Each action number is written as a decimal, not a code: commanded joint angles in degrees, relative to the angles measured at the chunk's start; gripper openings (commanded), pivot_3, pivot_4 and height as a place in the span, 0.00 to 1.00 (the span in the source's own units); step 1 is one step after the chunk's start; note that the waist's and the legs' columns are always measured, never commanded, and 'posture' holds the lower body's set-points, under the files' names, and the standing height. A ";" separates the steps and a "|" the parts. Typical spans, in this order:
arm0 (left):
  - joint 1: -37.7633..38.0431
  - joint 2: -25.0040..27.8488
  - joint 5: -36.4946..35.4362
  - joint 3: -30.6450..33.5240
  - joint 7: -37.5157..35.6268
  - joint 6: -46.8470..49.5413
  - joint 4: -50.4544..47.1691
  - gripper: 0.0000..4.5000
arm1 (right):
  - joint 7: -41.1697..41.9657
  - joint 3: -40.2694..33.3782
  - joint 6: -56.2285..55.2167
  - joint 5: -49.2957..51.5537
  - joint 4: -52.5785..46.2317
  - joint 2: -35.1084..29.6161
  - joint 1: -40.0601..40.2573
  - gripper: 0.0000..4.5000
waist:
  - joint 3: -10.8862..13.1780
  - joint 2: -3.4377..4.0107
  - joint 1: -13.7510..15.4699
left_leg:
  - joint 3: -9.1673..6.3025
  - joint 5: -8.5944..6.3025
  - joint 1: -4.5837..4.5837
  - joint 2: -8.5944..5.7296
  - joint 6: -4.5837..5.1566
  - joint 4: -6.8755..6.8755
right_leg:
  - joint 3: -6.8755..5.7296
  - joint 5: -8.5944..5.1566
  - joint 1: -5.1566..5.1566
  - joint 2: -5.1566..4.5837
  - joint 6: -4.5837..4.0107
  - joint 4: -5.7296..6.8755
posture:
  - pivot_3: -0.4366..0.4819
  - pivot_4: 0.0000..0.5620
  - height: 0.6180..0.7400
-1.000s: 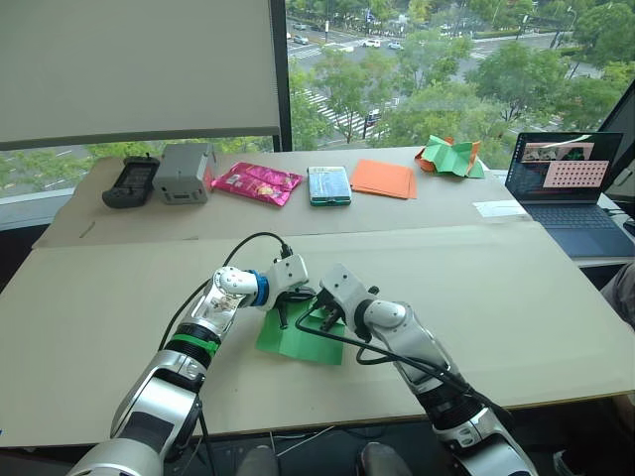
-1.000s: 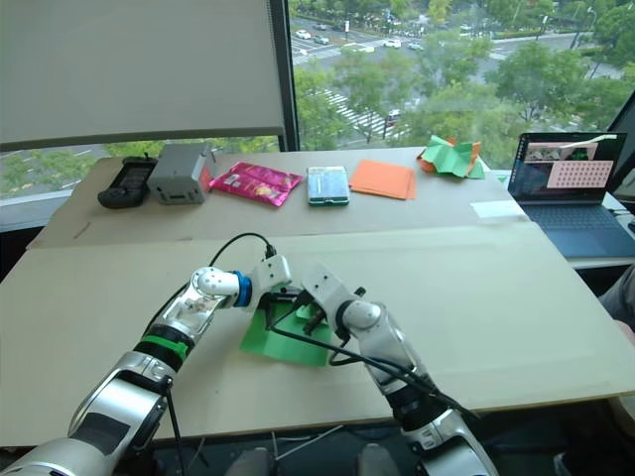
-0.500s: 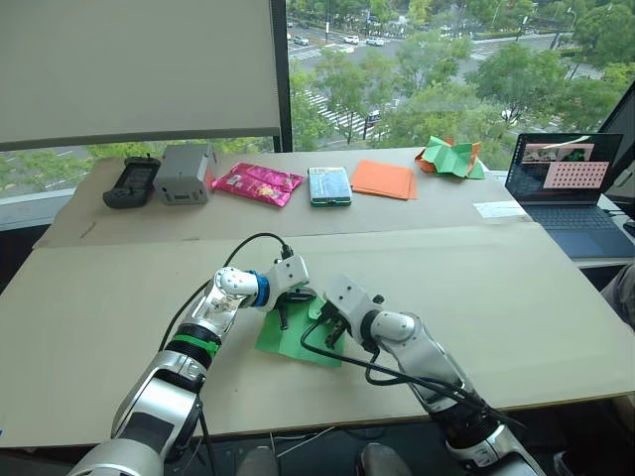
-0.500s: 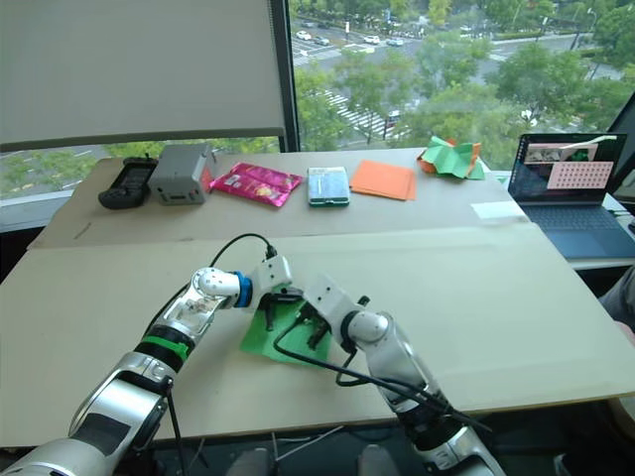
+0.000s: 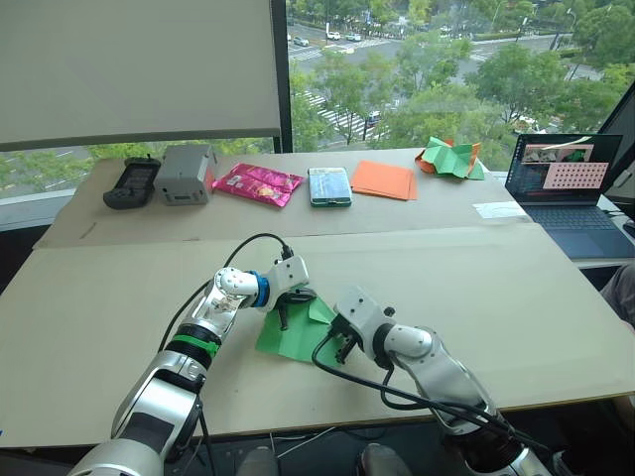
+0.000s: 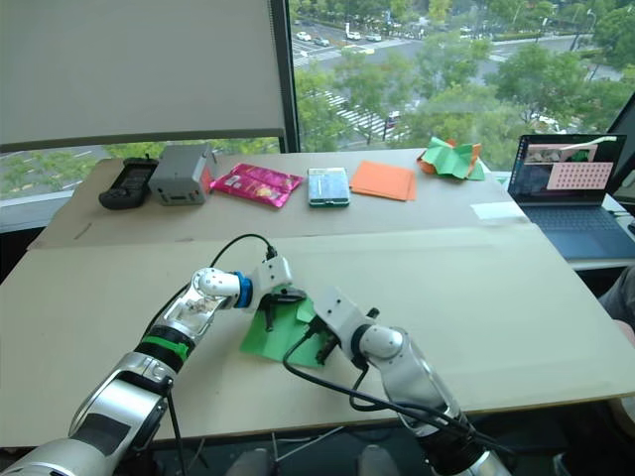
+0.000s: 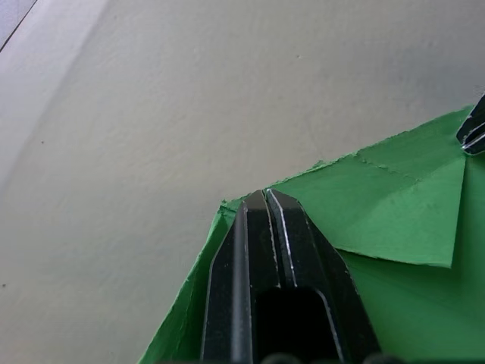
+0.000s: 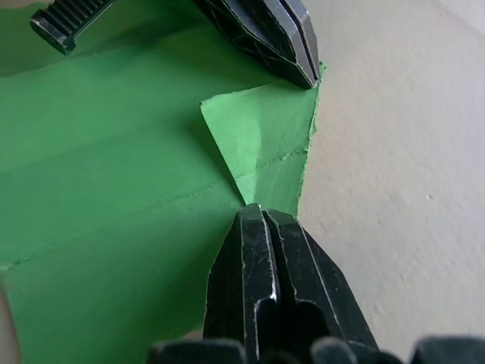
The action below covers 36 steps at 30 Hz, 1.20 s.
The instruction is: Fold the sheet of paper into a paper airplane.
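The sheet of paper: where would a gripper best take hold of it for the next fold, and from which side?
Probably at the folded-over corner flap of the sheet of paper, coming in from the bare table beside that edge. The rest lies flat, while this small triangular flap offers a free edge. Both the left gripper and right gripper already press there, shut.

My right gripper (image 5: 342,347) has drawn back toward six o'clock, off the middle of the green sheet of paper (image 5: 293,335) to its near right edge, and my right arm has swung lower with it. Its fingers, pressed together, now rest at the edge of the sheet, at the base of a small folded corner flap (image 8: 258,140). That flap at the sheet's two o'clock corner now shows uncovered.
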 commanded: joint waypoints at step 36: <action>2.14 0.15 1.97 -2.36 -1.22 0.92 0.61 0.00 | -3.20 -5.15 -15.95 7.04 19.41 6.35 -11.19 0.00 | 0.19 0.04 -0.07 | -0.01 0.07 -0.24 0.00 0.12 -0.06 | -0.04 -0.02 -0.12 0.03 0.01 0.01 | 0.48 0.27 0.72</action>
